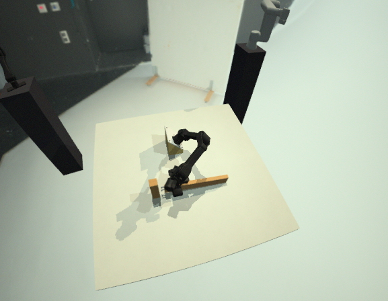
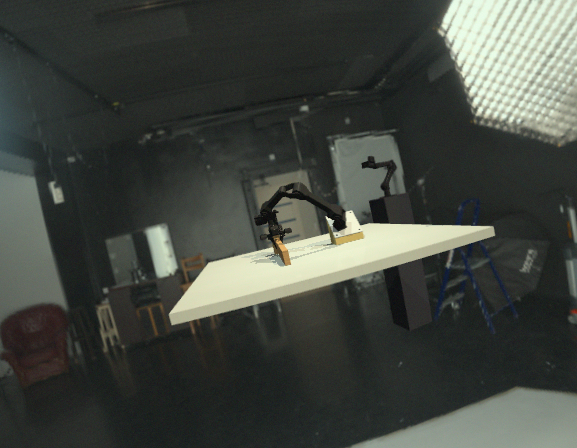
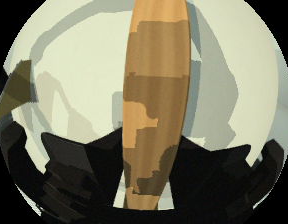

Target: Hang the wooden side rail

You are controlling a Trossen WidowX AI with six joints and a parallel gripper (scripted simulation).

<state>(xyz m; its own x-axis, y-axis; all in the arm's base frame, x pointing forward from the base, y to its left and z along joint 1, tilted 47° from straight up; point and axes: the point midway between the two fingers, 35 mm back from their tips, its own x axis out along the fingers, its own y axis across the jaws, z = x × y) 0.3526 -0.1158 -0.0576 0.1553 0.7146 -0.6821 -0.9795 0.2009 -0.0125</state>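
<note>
The wooden side rail (image 1: 208,181) (image 3: 157,83) lies across the middle of the table (image 1: 228,218) (image 2: 390,250), its far end down on the top. My gripper (image 1: 171,189) (image 2: 275,236) (image 3: 147,128) is shut on the rail near its hook end. The short wooden headboard post (image 1: 154,191) (image 2: 275,251) stands upright just left of that end. The steel hooks (image 1: 163,193) show as small dark bits in the narrow gap between rail and post. I cannot tell whether they touch the pins. The slot and the pins are hidden.
The arm's base sits on a wooden wedge mount (image 1: 173,148) (image 2: 346,234) behind the rail. Two tall black pillars (image 1: 40,124) (image 1: 243,80) with other arms stand off the table's left and back right corners. A white board (image 1: 195,40) stands far behind.
</note>
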